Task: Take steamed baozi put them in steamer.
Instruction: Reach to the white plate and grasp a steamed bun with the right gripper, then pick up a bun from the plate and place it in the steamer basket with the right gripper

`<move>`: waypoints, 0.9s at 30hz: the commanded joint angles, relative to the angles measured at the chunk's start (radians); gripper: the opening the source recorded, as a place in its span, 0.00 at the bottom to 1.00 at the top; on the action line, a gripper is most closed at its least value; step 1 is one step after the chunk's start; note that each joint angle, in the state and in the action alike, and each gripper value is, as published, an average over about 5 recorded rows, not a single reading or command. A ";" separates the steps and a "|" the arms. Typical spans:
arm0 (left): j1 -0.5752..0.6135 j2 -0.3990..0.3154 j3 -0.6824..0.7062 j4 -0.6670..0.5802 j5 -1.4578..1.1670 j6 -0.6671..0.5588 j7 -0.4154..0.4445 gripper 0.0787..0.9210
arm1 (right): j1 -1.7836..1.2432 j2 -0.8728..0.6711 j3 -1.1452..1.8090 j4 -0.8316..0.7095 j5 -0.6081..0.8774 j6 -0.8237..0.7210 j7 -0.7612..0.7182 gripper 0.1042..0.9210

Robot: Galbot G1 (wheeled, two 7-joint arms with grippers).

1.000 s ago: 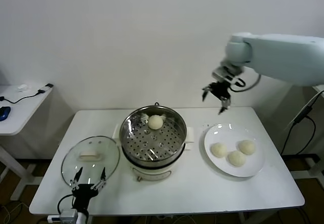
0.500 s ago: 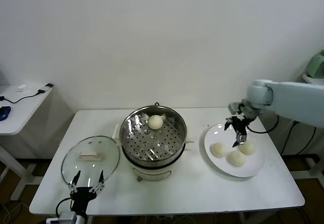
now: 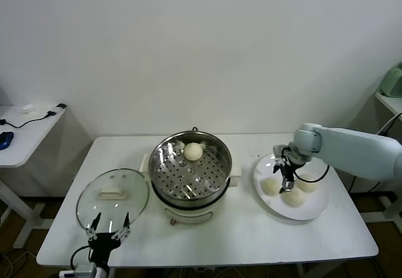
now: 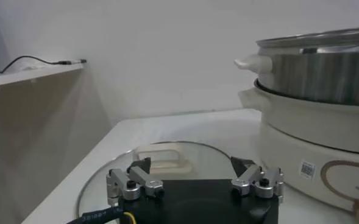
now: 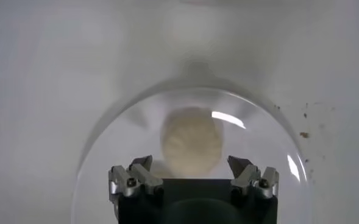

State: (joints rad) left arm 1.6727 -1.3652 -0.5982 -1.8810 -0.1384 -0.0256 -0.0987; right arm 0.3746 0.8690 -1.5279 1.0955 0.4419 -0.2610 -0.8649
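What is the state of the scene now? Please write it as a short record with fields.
steamer: on the table, uncovered, one baozi on its perforated tray
plate: right of the steamer, holds three baozi
glass lid: flat on the table, left of the steamer
right gripper: open, low over the plate, above a bun
left gripper: open, parked at the near edge of the lid, holding nothing
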 commanded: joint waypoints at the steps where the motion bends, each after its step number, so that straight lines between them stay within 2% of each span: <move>1: -0.001 -0.003 0.001 0.001 0.000 0.000 0.001 0.88 | -0.096 0.025 0.083 -0.073 -0.033 -0.025 0.023 0.87; 6: -0.003 -0.004 0.003 0.002 0.001 0.001 0.000 0.88 | -0.097 0.026 0.108 -0.070 -0.035 -0.024 0.027 0.82; 15: 0.004 -0.007 0.005 -0.014 0.007 0.003 -0.002 0.88 | 0.024 -0.032 0.075 0.026 0.003 -0.002 -0.009 0.73; 21: 0.010 -0.008 0.009 -0.025 0.014 0.003 -0.001 0.88 | 0.295 -0.065 -0.058 0.078 0.121 0.038 -0.056 0.71; 27: 0.011 -0.004 0.010 -0.033 0.017 0.003 -0.002 0.88 | 0.556 -0.034 -0.185 0.117 0.289 0.074 -0.108 0.71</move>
State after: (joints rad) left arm 1.6830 -1.3717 -0.5888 -1.9120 -0.1217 -0.0231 -0.1004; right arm 0.5984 0.8340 -1.5677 1.1578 0.5504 -0.2241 -0.9174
